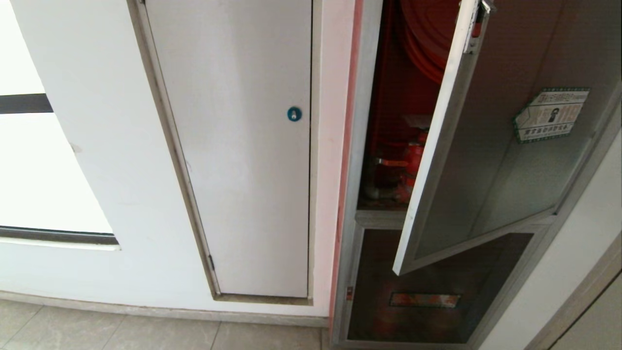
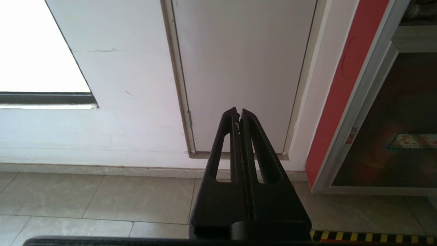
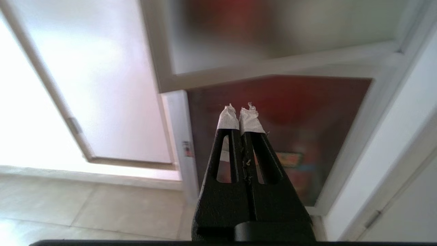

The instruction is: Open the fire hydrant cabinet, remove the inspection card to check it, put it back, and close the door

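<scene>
with the door point(image 1: 491, 160) ajar and our right claw point(image 3: 240, 118) pinched empty, we should swing it wider before reaching for the card.

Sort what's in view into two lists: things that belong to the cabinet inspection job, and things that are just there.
Job:
fire hydrant cabinet, red inside
door, partly open
right gripper, shut, empty, low before the cabinet
inspection card: cannot make it out

Just there:
white door with blue lock
lower dark panel
floor tiles
left gripper, shut, parked
</scene>
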